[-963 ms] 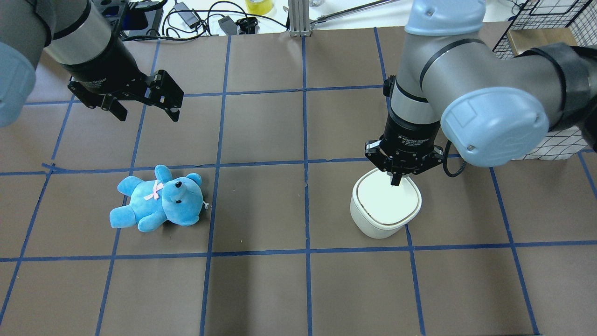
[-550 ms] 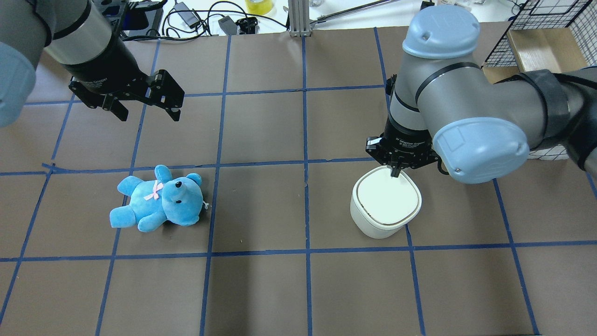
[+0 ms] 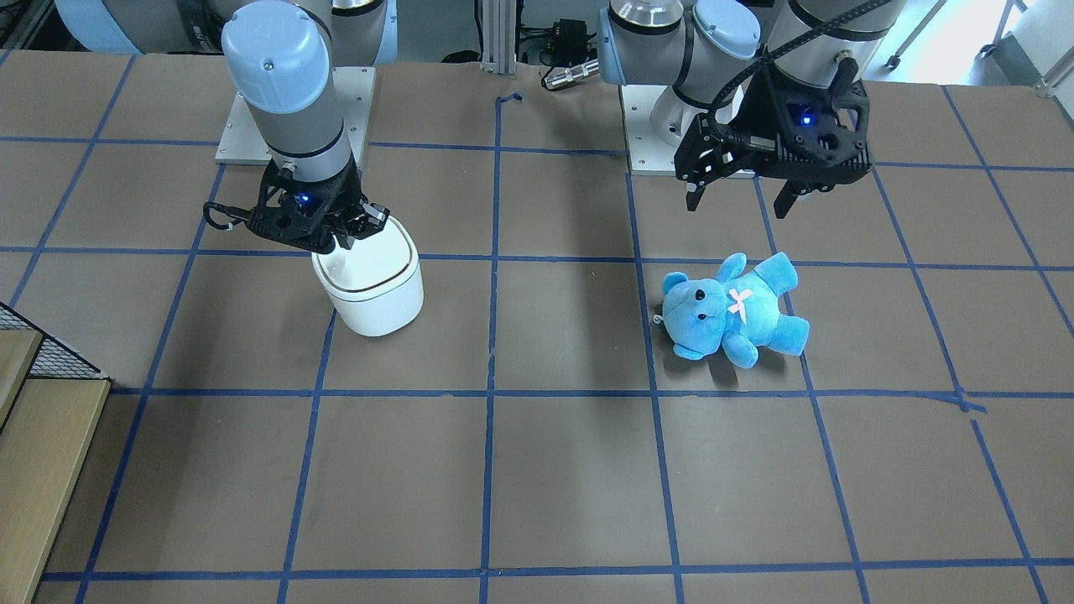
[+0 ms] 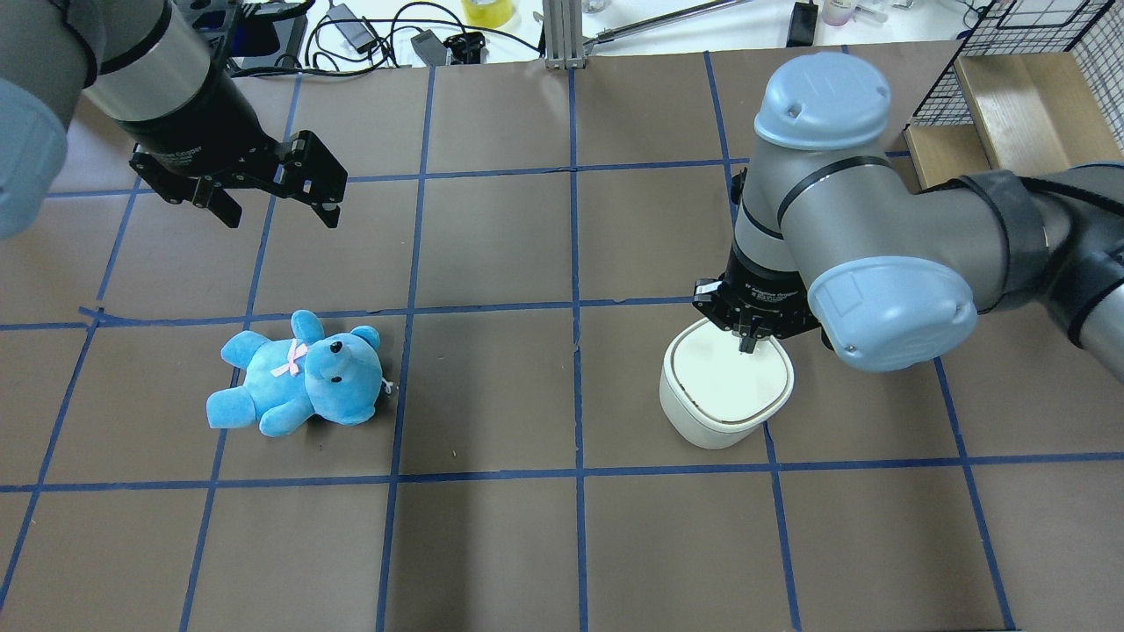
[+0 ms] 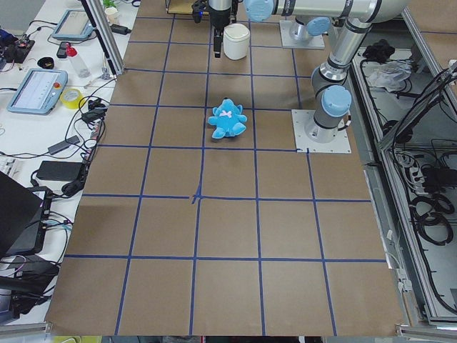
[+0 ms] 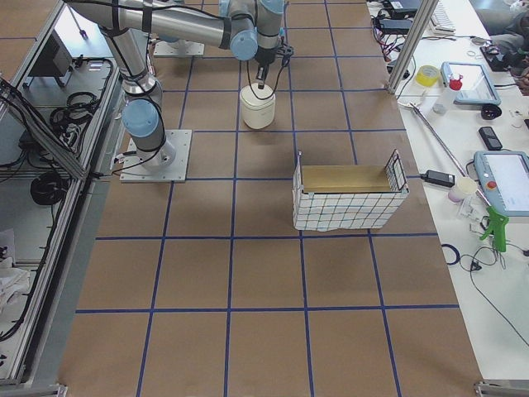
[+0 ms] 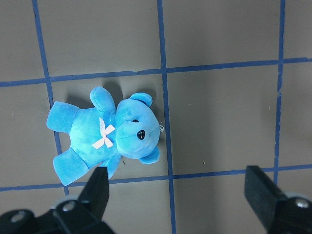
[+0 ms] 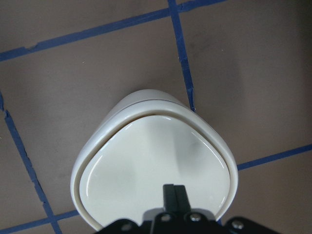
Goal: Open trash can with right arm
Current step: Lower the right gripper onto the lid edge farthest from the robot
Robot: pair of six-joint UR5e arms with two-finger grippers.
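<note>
Right tool (image 4: 746, 341): clenched, 2 black fingers (image 8: 174, 192) pressed together with no gap, nothing held between them. Pointed straight down over the robot-side part of the flat lid (image 8: 151, 165) of the small white rounded-square plastic trash can (image 4: 713, 420). Tips at or just above the lid surface; actual contact not clear from any view. Carried by the silver-grey right arm (image 4: 843, 202) with pale blue joint caps, wrist upright above the can.

Trash can: upright on the brown paper-covered bench (image 4: 492, 395) with its blue tape grid, on the robot's right half, standing over 1 tape line. Lid down, seated inside the rim, thin gold line around it. Robot-side edge hidden behind the right tool in the front-facing view.

Left tool (image 4: 279, 215): released, 2 fingers spread wide, empty, hanging above the bench on the robot's left half, well apart from the trash can.

Bright blue plush teddy bear (image 4: 299, 377) with a pink bow: on its back on the bench, face up, head toward the bench centre, in the wrist view of the left tool, touching neither finger.

Wire-mesh basket (image 6: 347, 198) with a tan lining: on the bench toward its right end, apart from the trash can.
</note>
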